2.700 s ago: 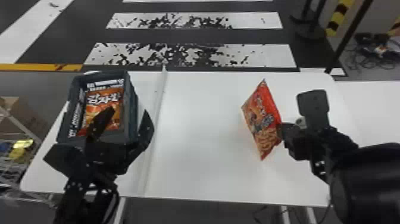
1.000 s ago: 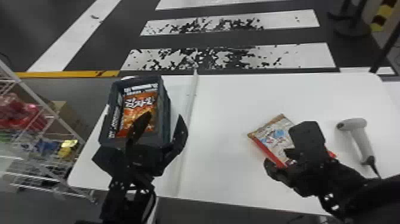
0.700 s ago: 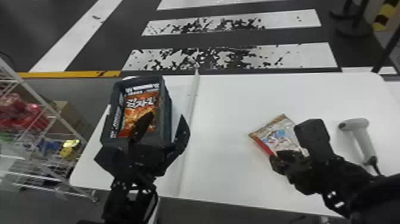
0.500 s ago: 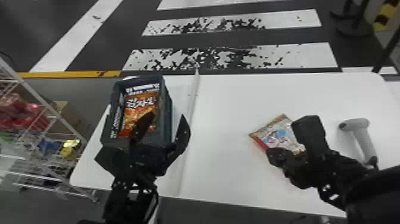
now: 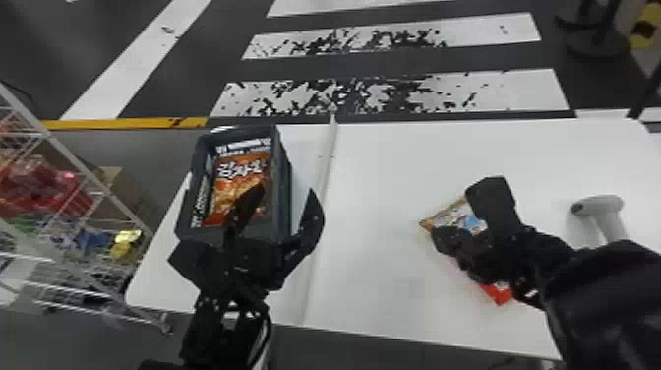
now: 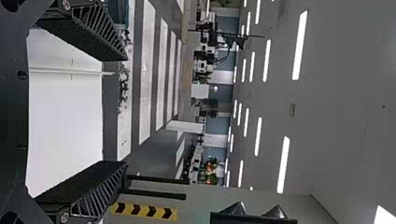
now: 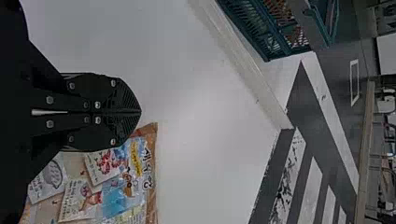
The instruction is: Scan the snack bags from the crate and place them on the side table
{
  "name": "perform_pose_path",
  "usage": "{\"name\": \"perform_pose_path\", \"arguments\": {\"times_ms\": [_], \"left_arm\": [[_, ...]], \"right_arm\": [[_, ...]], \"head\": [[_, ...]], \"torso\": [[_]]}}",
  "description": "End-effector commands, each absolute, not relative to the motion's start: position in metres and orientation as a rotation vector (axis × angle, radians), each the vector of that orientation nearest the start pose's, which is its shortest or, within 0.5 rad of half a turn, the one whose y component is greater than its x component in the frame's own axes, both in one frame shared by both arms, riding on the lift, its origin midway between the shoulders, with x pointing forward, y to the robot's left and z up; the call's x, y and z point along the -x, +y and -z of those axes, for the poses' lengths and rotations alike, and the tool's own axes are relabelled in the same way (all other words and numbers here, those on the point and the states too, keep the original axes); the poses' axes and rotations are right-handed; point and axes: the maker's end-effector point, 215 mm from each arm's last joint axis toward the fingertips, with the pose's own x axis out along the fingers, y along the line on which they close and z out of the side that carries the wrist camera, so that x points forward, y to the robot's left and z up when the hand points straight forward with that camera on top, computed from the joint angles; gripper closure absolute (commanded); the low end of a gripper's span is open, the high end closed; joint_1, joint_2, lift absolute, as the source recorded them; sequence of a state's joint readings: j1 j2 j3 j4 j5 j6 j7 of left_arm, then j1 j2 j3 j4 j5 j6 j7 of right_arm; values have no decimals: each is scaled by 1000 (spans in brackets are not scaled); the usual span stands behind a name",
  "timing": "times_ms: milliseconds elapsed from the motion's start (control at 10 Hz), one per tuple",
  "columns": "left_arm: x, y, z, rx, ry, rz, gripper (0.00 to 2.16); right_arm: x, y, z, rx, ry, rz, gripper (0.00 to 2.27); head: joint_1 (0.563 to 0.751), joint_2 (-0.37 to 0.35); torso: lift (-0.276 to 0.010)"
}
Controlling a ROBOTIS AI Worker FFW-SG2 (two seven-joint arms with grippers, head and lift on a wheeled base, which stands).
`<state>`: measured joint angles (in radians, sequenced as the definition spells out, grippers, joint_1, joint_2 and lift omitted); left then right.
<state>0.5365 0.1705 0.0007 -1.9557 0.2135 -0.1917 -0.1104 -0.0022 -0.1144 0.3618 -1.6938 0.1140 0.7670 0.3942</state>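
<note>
On the white tabletop [image 5: 383,275] lies a lettered bag [image 7: 126,182].

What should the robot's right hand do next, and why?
Probably open the right gripper a little: its fingers are shut with nothing between them, while a snack bag lies on the table partly beneath it, so it likely couldn't grasp the bag otherwise.

From my station I see an orange bag [image 5: 224,192] with white lettering inside a dark blue-grey crate [image 5: 281,167] at nine o'clock. At four o'clock, the other bag [image 5: 455,210] mixes brown, blue and red. My table [image 5: 393,270] is white, the scanner [image 5: 609,209] pale grey; chipped white stripes [image 5: 516,88] cross twelve o'clock.
</note>
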Motion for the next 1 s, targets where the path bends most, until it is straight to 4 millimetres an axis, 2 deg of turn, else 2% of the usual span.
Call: {"name": "perform_pose_path", "arguments": {"times_ms": [0,100,300,600,900], "left_arm": [[-428,229,343,62,-34,165,83],[-429,230,342,61,-36,164,83],[-428,229,343,64,-34,164,83],[-430,230,343,63,-36,163,83],[-430,230,344,63,-33,163,83]], "right_arm": [[-483,-38,527,228,706,-648,2260],[-489,-33,537,247,714,-660,2260],[-508,-36,549,285,716,-653,2263],[-523,-50,556,349,715,-626,2260],[-528,-61,556,364,718,-604,2263]], "head": [[695,229],[695,230],[695,234],[695,218],[695,202]], "torso": [[-50],[-50],[-50],[-50],[-50]]}}
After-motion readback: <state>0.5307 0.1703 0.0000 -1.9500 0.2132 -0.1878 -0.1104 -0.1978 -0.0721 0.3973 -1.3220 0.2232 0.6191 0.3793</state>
